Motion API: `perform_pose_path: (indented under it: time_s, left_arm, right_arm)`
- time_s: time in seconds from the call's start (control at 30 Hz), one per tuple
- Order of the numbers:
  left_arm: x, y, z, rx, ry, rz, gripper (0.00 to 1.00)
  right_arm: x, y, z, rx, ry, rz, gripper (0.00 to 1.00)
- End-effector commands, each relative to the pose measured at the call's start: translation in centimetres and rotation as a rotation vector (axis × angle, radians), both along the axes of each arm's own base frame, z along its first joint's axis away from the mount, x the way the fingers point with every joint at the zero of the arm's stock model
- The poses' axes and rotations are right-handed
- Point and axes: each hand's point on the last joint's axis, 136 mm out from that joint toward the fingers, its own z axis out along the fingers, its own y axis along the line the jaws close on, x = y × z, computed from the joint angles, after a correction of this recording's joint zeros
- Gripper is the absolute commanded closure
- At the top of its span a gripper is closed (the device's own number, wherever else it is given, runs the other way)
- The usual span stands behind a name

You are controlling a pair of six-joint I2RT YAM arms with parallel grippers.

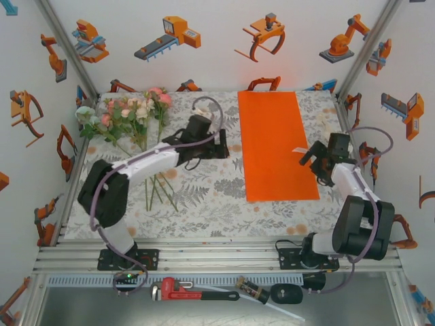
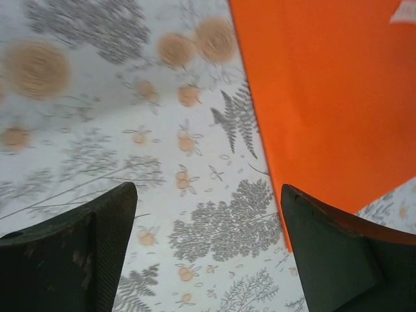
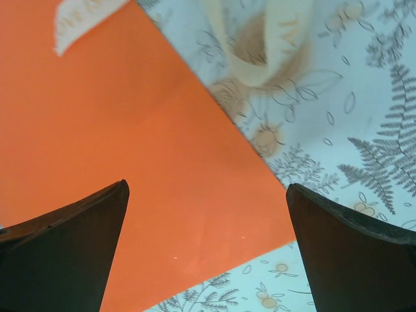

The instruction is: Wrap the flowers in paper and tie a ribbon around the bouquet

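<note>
Brightly and evenly lit from above. Only faint, soft shadows on the grey-and-orange floral tablecloth (image 1: pixel 204 197). Faint orange cast on the white back wall (image 1: pixel 224 68) above the plain bright orange paper sheet (image 1: pixel 275 142). Blurred print at upper left from the left wrist; cream-white satin ribbon (image 3: pixel 292 36) out of focus from the right wrist.

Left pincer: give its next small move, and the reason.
Probably swing left to the stems of the flowers and grip them: the left pincer hangs open and empty beside the paper's left edge, while the flowers lie off it, on the tablecloth.
</note>
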Motion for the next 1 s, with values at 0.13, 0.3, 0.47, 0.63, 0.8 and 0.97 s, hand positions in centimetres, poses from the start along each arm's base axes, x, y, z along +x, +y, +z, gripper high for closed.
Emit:
perform_pose_path:
  time_s: [0.13,0.3,0.47,0.63,0.8,0.97]
  left_arm:
    - [-1.5,-5.9,-2.1,-0.026,0.089,-0.126,0.19]
    - [-2.3,-7.5,-3.6,-0.034,0.131,-0.170,0.19]
    - [-2.0,-7.3,-4.4,-0.023,0.151,-0.156,0.19]
    - [-1.6,-6.5,-5.1,-0.019,0.179,-0.128,0.20]
    - [-1.4,-6.1,-5.8,-0.019,0.196,-0.123,0.23]
    - [-1.6,-6.3,-6.4,-0.037,0.230,-0.137,0.30]
  right_arm:
    - [-0.5,-0.5,-3.2,0.125,0.014,-0.024,0.00]
    - [-0.3,0.3,-4.6,0.186,0.027,0.006,0.01]
    - [0.2,2.3,-3.7,0.300,-0.008,0.046,0.11]
    - [-0.3,3.9,-2.5,0.376,-0.053,0.062,0.16]
    - [-0.7,4.3,-2.4,0.388,-0.059,0.068,0.18]
    - [-0.2,5.2,-1.8,0.443,-0.085,0.092,0.30]
